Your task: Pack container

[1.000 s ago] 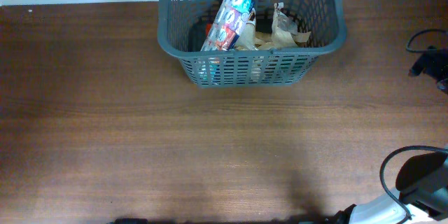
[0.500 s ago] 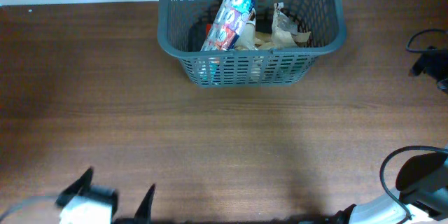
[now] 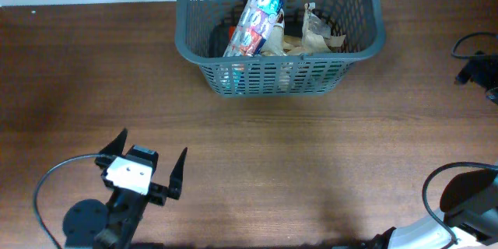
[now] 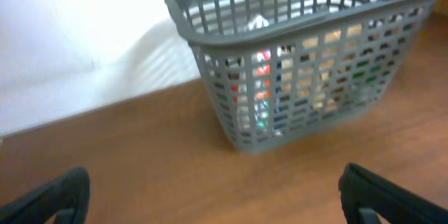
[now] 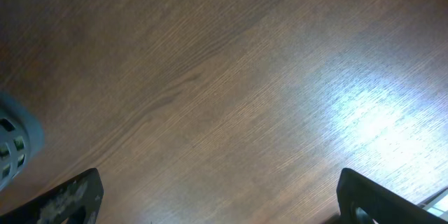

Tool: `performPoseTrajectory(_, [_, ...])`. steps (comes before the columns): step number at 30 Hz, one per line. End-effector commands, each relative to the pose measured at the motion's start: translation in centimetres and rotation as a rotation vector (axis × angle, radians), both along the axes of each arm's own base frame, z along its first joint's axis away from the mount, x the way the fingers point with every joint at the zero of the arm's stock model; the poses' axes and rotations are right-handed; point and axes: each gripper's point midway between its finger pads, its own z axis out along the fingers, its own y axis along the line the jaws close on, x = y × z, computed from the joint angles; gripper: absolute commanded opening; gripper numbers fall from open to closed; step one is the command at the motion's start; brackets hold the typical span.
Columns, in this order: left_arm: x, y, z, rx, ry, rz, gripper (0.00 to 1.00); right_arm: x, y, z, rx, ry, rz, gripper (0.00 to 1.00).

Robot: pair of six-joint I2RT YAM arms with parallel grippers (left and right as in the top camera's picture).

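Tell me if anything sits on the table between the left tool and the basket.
Nothing visible does. Only bare table lies between the open left tool and the container, which already holds packets.

L arm (image 3: pixel 117 210) blk w/ white block (image 3: pixel 128 173), pointed blk jaws

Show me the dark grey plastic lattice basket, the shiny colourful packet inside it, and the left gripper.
Dark grey plastic lattice basket (image 3: pixel 280 57): overhead view, near rim.
Shiny colourful packet (image 3: pixel 253 23): overhead view, its middle.
Left gripper (image 3: pixel 153 142): overhead view, midway between open fingertips.
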Motion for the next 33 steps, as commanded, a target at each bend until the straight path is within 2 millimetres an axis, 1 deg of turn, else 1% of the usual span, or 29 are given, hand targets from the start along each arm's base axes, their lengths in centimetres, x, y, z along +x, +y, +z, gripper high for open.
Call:
performPoseTrajectory(1, [0.4,0.1,-1.7,0.050,-0.054,-0.010,0.99,-0.2,0.0,0.4,-0.006,-0.010,-0.011,0.99])
performPoseTrajectory(8, [-0.1,0.8,-3.4,0.049,-0.178,0.029,0.99,-0.2,0.0,0.4,-0.006,-0.010,-0.011,0.99])
performPoseTrajectory(14, [0.2,1.0,-4.5,0.050,-0.195,0.036,0.99,-0.2,0.0,0.4,-0.006,-0.010,-0.011,0.99])
performPoseTrajectory(17, [0.5,1.0,-4.3,0.050,-0.228,0.036,0.99,-0.2,0.0,0.4,-0.006,-0.011,-0.011,0.99])
performPoseTrajectory(24, [1.5,1.0,-3.5,0.049,-0.370,0.040,0.99,-0.2,0.0,0.4,-0.006,-0.010,-0.011,0.99])
performPoseTrajectory(29, [1.6,1.0,-2.8,0.044,-0.447,0.041,0.99,-0.2,0.0,0.4,-0.006,-0.010,-0.011,0.99])
performPoseTrajectory(33, [1.6,1.0,-2.7,0.044,-0.461,0.042,0.99,-0.2,0.0,0.4,-0.006,-0.010,-0.011,0.99])
